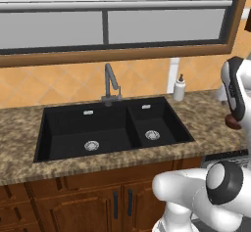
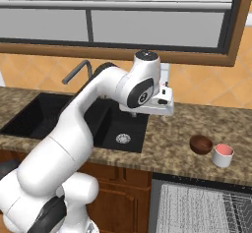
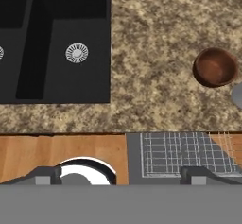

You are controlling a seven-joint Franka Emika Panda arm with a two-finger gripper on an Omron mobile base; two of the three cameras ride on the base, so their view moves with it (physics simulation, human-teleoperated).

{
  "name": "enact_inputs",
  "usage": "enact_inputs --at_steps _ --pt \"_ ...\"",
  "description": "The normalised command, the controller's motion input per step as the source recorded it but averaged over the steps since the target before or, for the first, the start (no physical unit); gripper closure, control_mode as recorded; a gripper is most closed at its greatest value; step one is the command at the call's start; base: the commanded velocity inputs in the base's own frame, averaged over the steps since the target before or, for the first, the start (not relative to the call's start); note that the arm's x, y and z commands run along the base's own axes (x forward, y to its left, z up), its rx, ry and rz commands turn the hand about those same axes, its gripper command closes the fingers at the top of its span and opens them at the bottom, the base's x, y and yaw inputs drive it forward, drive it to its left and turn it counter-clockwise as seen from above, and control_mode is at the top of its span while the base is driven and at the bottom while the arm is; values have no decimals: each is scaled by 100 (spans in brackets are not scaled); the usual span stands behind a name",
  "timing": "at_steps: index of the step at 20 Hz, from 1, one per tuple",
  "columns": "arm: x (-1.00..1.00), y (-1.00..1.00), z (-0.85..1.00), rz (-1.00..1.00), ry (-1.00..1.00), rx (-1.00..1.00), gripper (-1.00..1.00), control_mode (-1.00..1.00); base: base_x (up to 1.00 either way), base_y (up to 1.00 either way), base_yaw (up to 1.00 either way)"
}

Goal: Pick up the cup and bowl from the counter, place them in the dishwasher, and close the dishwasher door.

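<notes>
orange tiled wall (image 1: 59, 81) | wood-framed window (image 1: 117, 25) | brown wooden cabinets (image 1: 73, 201)

No text, label, brand, number or sign can be read anywhere. The soap bottle (image 1: 179, 88) by the wall is plain white, the cup (image 2: 223, 155) and the bowl (image 2: 201, 144) on the surface (image 2: 167, 143) bear no markings, and the dishwasher (image 2: 197, 207) shows none either.
</notes>
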Motion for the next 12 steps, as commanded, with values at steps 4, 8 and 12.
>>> enact_inputs --at_steps 4,8,12 --pt "0 -47 -11 -4 2 0 -100 -100 0 0 0" --pt "0 -41 -9 -5 3 0 -100 -100 0 0 0" --pt "8 -34 -6 -5 3 0 -100 -100 0 0 0"
